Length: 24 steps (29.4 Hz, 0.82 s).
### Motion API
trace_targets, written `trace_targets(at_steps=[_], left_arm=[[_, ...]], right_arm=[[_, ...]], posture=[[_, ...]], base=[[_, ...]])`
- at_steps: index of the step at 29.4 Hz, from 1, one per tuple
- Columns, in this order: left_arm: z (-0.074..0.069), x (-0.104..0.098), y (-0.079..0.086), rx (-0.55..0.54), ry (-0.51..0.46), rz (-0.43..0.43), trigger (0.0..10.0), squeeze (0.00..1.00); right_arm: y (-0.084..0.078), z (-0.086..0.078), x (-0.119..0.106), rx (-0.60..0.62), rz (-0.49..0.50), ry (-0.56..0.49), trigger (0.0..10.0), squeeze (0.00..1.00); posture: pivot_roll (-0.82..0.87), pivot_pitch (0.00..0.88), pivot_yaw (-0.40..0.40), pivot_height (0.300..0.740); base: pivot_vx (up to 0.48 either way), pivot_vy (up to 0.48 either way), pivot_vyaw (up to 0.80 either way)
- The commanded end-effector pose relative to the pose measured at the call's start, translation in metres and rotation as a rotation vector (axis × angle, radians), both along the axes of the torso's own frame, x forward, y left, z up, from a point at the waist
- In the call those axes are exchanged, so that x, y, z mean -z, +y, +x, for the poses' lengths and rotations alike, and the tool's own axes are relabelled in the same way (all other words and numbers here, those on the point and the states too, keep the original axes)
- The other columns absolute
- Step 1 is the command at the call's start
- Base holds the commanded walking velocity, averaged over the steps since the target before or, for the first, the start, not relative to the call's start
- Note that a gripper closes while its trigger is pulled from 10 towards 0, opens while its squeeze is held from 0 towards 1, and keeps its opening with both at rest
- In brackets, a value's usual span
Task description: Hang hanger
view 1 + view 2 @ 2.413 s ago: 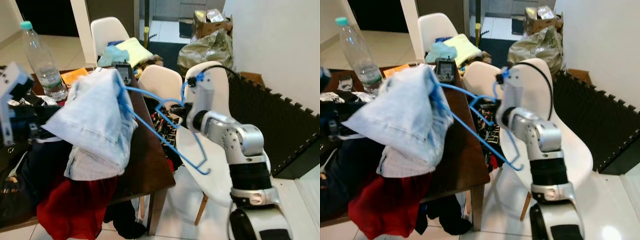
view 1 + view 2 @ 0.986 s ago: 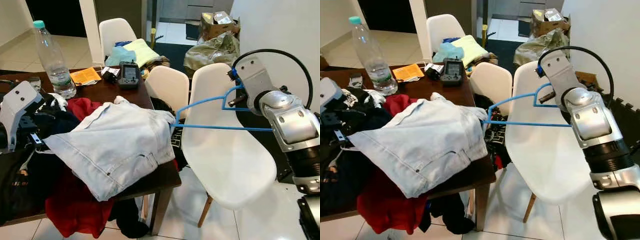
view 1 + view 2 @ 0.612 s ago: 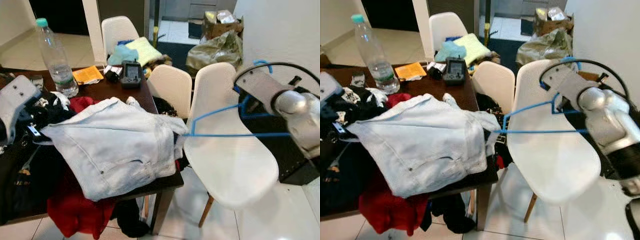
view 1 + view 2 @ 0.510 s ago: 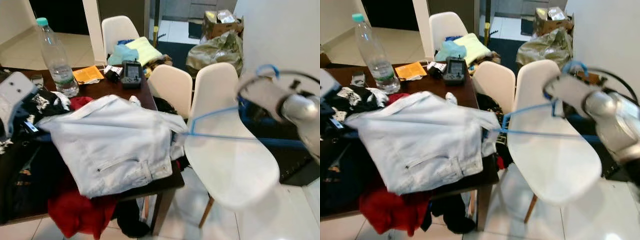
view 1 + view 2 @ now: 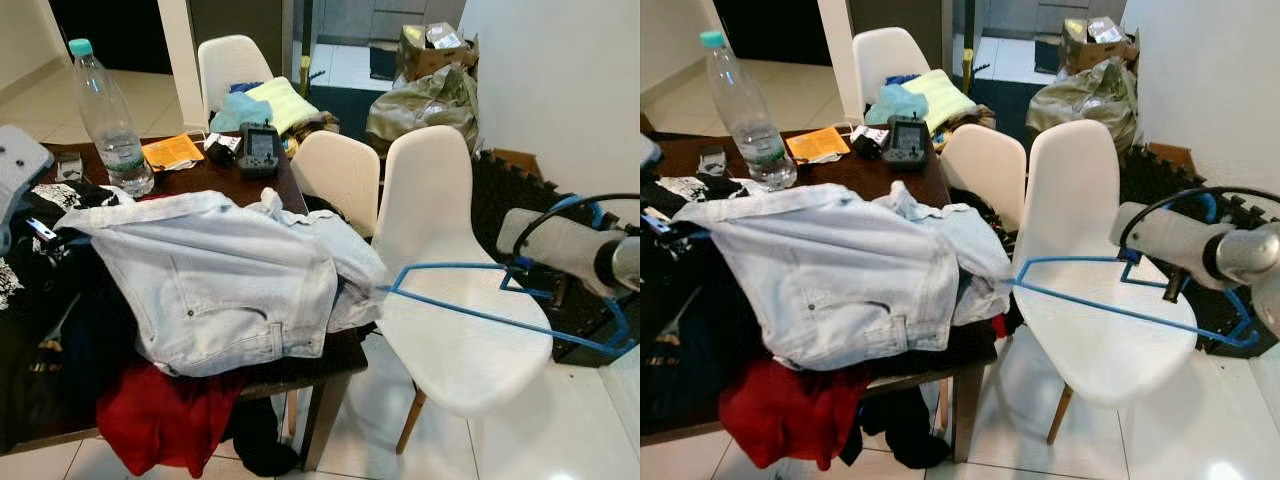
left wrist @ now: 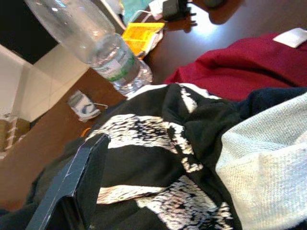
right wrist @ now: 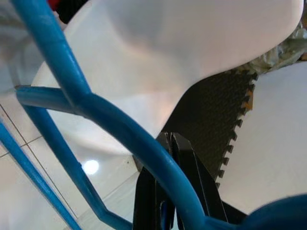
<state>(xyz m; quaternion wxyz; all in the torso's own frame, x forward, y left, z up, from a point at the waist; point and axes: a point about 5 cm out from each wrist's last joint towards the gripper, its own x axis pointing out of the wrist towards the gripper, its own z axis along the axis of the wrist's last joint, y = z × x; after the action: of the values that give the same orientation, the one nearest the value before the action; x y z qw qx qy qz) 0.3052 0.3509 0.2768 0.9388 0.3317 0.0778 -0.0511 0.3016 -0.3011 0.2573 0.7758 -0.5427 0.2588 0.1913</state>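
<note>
Right gripper (image 7: 168,211) fingers clamped on blue hanger (image 5: 470,305), held over white chair (image 5: 450,340) beside tabletop (image 5: 300,370) right edge, tip near denim garment (image 5: 220,290). Left gripper (image 6: 72,191) over clothes pile; finger state: cannot tell. Step: working hanger into denim garment. Next, likely: push hanger further in.

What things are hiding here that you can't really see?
- The red garment: mostly covered by the denim garment in both eye views.
- The table: its top is largely buried under clothes.
- The blue hanger: its far end runs off the right edge of the left eye view.
- Left gripper: one black finger shows in the left wrist view, cut off by the edge, so open or shut is unclear.
</note>
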Motion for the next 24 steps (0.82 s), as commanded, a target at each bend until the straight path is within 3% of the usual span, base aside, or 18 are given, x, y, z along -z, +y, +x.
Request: trace_targets(at_steps=[1,2,3,5,6,8,9,10,11,12,13,15,16,17,21,22,23,24], left_arm=[[-0.015,-0.006,0.043,-0.266,-0.022,0.042,10.0,1.0],[-0.015,-0.006,0.043,-0.266,-0.022,0.042,10.0,1.0],[-0.016,-0.008,0.047,-0.291,-0.038,0.042,10.0,1.0],[-0.017,-0.011,0.051,-0.327,-0.06,0.044,10.0,1.0],[-0.019,-0.013,0.056,-0.362,-0.079,0.046,10.0,1.0],[-0.019,-0.013,0.056,-0.362,-0.079,0.046,10.0,1.0],[-0.02,-0.017,0.061,-0.407,-0.109,0.043,10.0,1.0],[-0.022,-0.022,0.068,-0.465,-0.162,0.036,10.0,1.0],[-0.023,-0.027,0.072,-0.501,-0.202,0.026,10.0,1.0],[-0.023,-0.027,0.072,-0.501,-0.202,0.026,10.0,1.0],[-0.021,-0.031,0.07,-0.504,-0.25,0.008,10.0,1.0],[-0.021,-0.031,0.07,-0.504,-0.25,0.008,10.0,1.0],[-0.012,-0.038,0.057,-0.448,-0.324,-0.024,10.0,1.0],[-0.012,-0.038,0.057,-0.448,-0.324,-0.024,10.0,1.0],[0.001,-0.039,0.037,-0.363,-0.375,-0.057,10.0,1.0],[0.011,-0.037,0.019,-0.29,-0.401,-0.1,10.0,1.0],[0.011,-0.037,0.019,-0.29,-0.401,-0.1,10.0,1.0],[0.022,-0.032,-0.004,-0.199,-0.413,-0.141,10.0,1.0]], right_arm=[[-0.042,-0.012,-0.007,0.183,-0.031,0.013,10.0,0.0],[-0.042,-0.012,-0.007,0.183,-0.031,0.013,10.0,0.0],[-0.035,-0.012,-0.012,0.131,0.08,-0.003,10.0,0.0],[-0.036,-0.014,-0.016,0.105,0.117,-0.014,10.0,0.0],[-0.032,-0.015,-0.022,0.065,0.203,-0.04,10.0,0.0],[-0.032,-0.015,-0.022,0.065,0.203,-0.04,10.0,0.0],[-0.024,-0.017,-0.03,-0.014,0.364,-0.062,10.0,0.0],[-0.015,-0.021,-0.019,-0.086,0.449,0.016,10.0,0.0],[-0.003,-0.025,-0.004,-0.149,0.46,0.118,10.0,0.0],[-0.003,-0.025,-0.004,-0.149,0.46,0.118,10.0,0.0],[0.026,-0.036,0.02,-0.277,0.459,0.285,10.0,0.0],[0.026,-0.036,0.02,-0.277,0.459,0.285,10.0,0.0],[0.087,-0.064,0.059,-0.511,0.385,0.534,10.0,0.0],[0.087,-0.064,0.059,-0.511,0.385,0.534,10.0,0.0],[0.117,-0.078,0.076,-0.63,0.323,0.593,10.0,0.0],[0.128,-0.077,0.082,-0.658,0.281,0.577,10.0,0.0],[0.128,-0.077,0.082,-0.658,0.281,0.577,10.0,0.0],[0.138,-0.073,0.087,-0.675,0.261,0.544,10.0,0.0]], posture=[[0.15,0.068,-0.055,0.74],[0.15,0.068,-0.055,0.74],[0.15,0.067,-0.057,0.74],[0.15,0.067,-0.057,0.74],[0.15,0.067,-0.057,0.74],[0.15,0.067,-0.057,0.74],[0.15,0.068,-0.056,0.74],[0.14,0.067,-0.057,0.74],[0.13,0.066,-0.055,0.74],[0.13,0.066,-0.055,0.74],[0.13,0.066,-0.055,0.74],[0.13,0.066,-0.055,0.74],[0.13,0.063,-0.054,0.74],[0.13,0.063,-0.054,0.74],[0.14,0.057,-0.054,0.74],[0.14,0.055,-0.053,0.74],[0.14,0.055,-0.053,0.74],[0.13,0.05,-0.054,0.74]], base=[[0.0,0.0,0.0],[0.0,0.0,0.0],[0.0,0.0,0.0],[0.0,0.0,0.0],[0.0,0.0,0.0],[0.0,0.0,0.0],[0.0,0.0,0.0],[0.0,0.0,0.0],[0.0,0.0,0.0],[0.0,0.0,0.0],[0.0,0.0,0.0],[0.0,0.0,0.0],[0.0,0.0,0.0],[0.0,0.0,0.0],[0.0,0.0,0.0],[0.0,0.0,0.0],[0.0,0.0,0.0],[0.0,0.0,0.0]])
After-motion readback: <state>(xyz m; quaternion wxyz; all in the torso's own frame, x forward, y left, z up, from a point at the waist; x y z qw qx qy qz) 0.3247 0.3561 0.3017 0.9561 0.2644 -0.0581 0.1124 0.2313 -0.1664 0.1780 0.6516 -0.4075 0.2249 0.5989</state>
